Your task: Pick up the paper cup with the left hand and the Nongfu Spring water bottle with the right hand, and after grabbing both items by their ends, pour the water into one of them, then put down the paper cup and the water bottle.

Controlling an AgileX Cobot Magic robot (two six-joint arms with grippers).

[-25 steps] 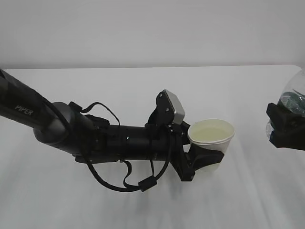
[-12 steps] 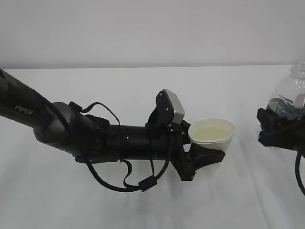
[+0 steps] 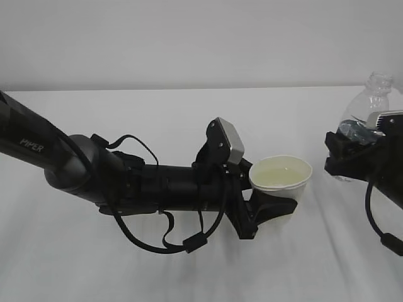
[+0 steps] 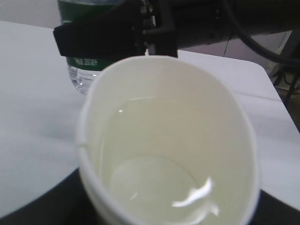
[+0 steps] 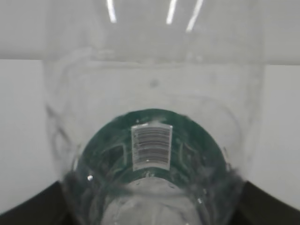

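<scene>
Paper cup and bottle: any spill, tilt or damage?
Nothing spilled. The paper cup sits upright in the left gripper with water inside, and the table around it looks dry. The Nongfu Spring water bottle in the right gripper is uncapped, crinkled and roughly upright.

The small white tapered paper cup (image 3: 281,182) is held upright above the middle of the pale worktop (image 3: 189,270), with the clear water (image 4: 154,173) lying in its lower part and the black two-finger left hand (image 3: 267,211) around its lower wall, the arm reaching in from the left. Well apart to the right, at the edge of the exterior view, the small clear crinkled plastic bottle (image 3: 371,110) stands upright inside the black two-finger right hand (image 3: 346,154), which is set around its middle. In the left wrist view the bottle appears behind the cup's far rim.
</scene>
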